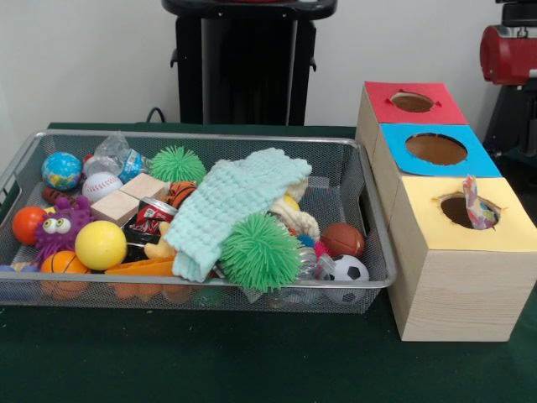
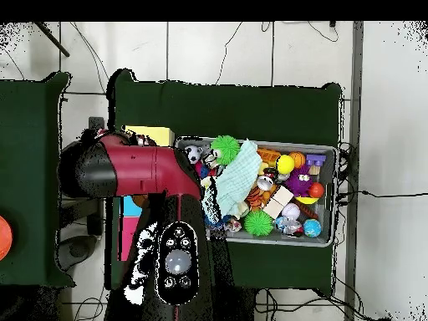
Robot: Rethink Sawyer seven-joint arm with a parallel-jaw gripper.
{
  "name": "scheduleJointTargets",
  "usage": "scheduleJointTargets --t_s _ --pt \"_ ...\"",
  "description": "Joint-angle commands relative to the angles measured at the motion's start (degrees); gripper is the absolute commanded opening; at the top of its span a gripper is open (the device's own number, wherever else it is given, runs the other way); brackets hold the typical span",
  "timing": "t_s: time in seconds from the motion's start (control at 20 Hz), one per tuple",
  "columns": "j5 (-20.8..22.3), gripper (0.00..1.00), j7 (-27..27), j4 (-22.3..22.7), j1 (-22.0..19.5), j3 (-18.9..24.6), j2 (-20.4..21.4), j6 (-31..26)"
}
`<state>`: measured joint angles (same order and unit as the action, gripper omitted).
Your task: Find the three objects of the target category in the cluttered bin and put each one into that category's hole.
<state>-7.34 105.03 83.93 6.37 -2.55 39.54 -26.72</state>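
The wire mesh bin (image 1: 210, 136) sits on the green table, full of toys; it also shows in the overhead view (image 2: 334, 194). One floppy piece with a red, blue, yellow and white pattern (image 1: 477, 204) sticks up out of the yellow-topped box's hole (image 1: 457, 211). No other patterned piece shows clearly among the clutter. In the overhead view the red and black arm (image 2: 155, 171) reaches over the boxes and hides most of them; only a corner of the yellow top (image 2: 150, 134) and slivers of the blue and red tops show. The gripper shows in neither view.
A mint knitted cloth (image 1: 239, 197) lies across the bin's middle, next to a green spiky ball (image 1: 260, 252). A yellow ball (image 1: 101, 245), wooden blocks and small sport balls fill the bin. The blue-topped box (image 1: 436, 149) and red-topped box (image 1: 413, 102) stand behind the yellow one.
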Motion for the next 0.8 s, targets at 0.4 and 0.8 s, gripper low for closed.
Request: scheduleJointTargets --t_s 0.4,0.8 --pt "-0.95 0.00 0.58 7.96 -7.26 4.90 7.10 -11.28" --pt "2.20 0.00 -5.87 7.30 -12.43 7.03 9.61 -14.40"
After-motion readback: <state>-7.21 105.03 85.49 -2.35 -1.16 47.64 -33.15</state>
